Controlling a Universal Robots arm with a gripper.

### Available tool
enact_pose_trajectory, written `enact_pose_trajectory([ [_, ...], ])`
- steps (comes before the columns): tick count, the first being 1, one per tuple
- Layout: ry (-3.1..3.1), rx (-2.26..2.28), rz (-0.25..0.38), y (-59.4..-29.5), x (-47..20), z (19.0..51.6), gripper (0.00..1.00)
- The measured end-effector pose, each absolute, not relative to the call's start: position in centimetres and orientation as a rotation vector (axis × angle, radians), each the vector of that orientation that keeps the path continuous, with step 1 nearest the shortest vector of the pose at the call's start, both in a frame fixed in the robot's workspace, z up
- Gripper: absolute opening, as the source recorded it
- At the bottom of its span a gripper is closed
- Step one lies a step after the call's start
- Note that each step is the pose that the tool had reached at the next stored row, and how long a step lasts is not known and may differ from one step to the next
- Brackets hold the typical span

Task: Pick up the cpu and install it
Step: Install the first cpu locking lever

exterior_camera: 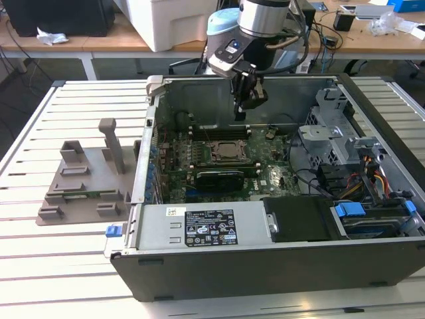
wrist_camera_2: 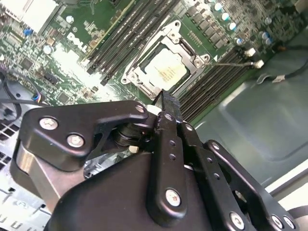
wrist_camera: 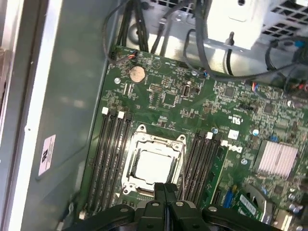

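Green motherboard [wrist_camera: 168,98] is lying flat inside the open computer case [exterior_camera: 199,100], and we are looking down on it in both wrist views. We are seeing the cpu [wrist_camera: 154,165], a small silvery square. To us it is looking like it is lying in the socket [wrist_camera: 161,139], inside the shiny metal frame, between rows of long black memory slots [wrist_camera: 111,159]. The gripper [wrist_camera: 166,188] is hanging well above one edge of the socket. Its two black fingers are pressing together, and we are seeing nothing between them. In the exterior view the grey plastic holder [exterior_camera: 86,186] is sitting well apart, outside the case on the exterior view's left.

We are thinking some things could go wrong. If the gripper is going down too far, its hard tips could be scratching the chip or squashing it onto the tiny pins underneath. If the chip is sitting a bit crooked, a push could be bending those pins. A sideways bump could be knocking the frame or a slot.

We are spotting writing too: white letters [wrist_camera: 236,148] on the board, a white sticker [wrist_camera: 46,154] with black print on the case wall, and a black label [exterior_camera: 209,227] on the silver box [exterior_camera: 166,229] at the near side. We are not reading any of it out.
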State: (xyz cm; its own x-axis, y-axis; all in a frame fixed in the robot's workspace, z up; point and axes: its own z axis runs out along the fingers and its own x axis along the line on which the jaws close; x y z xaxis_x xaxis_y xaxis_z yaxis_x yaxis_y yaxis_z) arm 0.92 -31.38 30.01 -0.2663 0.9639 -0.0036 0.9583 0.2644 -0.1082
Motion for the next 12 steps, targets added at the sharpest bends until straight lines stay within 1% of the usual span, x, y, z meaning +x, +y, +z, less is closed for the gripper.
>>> enact_pose_trajectory([
  [12, -2.601, -1.655, 0.144, -31.38, 0.92, 30.01, 0.11],
])
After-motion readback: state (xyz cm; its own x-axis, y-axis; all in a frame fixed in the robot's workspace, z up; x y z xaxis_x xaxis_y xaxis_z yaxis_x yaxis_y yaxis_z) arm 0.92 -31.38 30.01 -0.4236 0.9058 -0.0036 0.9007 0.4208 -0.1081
